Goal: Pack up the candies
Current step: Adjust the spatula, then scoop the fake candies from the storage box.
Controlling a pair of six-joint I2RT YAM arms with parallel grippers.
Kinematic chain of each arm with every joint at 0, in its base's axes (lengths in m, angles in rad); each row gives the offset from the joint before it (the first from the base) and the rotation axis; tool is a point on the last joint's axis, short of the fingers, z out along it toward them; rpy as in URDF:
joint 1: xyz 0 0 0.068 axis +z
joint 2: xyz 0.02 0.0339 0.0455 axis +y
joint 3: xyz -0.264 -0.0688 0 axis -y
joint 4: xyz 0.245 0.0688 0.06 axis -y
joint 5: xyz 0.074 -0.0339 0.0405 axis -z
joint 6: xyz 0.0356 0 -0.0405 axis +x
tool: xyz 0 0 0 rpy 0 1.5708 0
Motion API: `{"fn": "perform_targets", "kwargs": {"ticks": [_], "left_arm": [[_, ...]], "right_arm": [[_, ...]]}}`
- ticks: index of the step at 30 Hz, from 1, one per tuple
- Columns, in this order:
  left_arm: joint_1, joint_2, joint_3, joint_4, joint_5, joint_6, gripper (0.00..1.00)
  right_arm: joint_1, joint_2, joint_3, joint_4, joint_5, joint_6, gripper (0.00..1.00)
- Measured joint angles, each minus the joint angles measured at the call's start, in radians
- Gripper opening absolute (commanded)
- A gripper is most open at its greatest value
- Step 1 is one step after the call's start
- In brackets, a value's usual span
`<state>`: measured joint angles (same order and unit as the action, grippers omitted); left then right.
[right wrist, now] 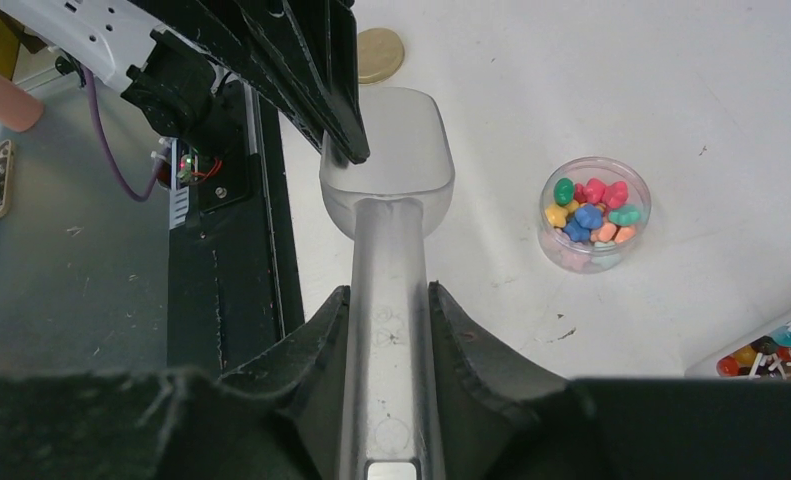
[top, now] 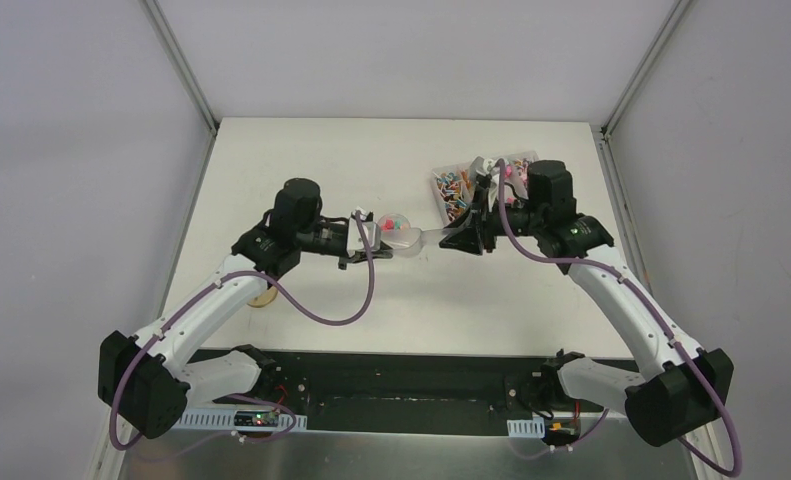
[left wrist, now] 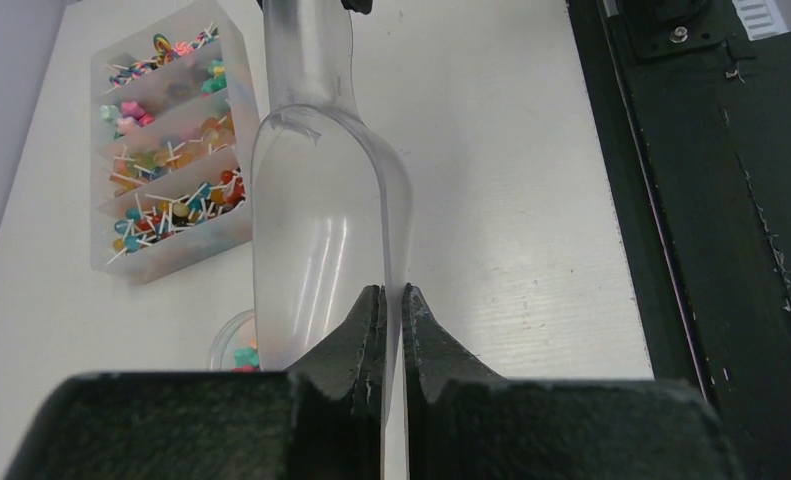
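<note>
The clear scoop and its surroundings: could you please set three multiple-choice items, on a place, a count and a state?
1. Where does the round jar of candies stand? A. On the table, beside the scoop. B. Inside the scoop. C. On a shelf.
2. How many grippers hold the scoop? A. None. B. One. C. Two.
3. How is the scoop's bowl? A. Heaped with candies. B. Empty. C. Broken in two.
1 A: the jar rests on bare tabletop next to it. 2 C: the left gripper pinches the bowl's rim, the right gripper clamps the handle. 3 B: nothing lies in its clear bowl.
</note>
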<state>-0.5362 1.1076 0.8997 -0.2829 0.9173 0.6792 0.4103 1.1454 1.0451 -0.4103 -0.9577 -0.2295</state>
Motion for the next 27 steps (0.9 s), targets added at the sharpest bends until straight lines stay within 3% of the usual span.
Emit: {"fn": "perform_targets", "kwargs": {"ticks": [4,6,13,20,27], "left_arm": [[0.000,-0.009,-0.013,0.037,-0.053,-0.030,0.57],[0.005,-0.021,-0.029,0.044,-0.106,-0.051,0.95],[0.008,-0.091,-0.071,0.052,-0.242,-0.107,0.99],[0.008,-0.214,-0.135,0.087,-0.334,-0.166,0.99],[0.007,-0.248,-0.203,0.152,-0.579,-0.464,0.99]], "right_arm": [[-0.015,-0.002,0.000,0.019,0.000,0.021,0.00],[-0.029,-0.011,0.000,0.024,0.024,0.027,0.00],[-0.040,-0.032,0.001,0.019,0.180,0.014,0.00],[-0.041,0.015,0.098,-0.068,0.480,-0.048,0.00],[-0.042,0.177,0.225,-0.171,0.793,-0.127,0.00]]}}
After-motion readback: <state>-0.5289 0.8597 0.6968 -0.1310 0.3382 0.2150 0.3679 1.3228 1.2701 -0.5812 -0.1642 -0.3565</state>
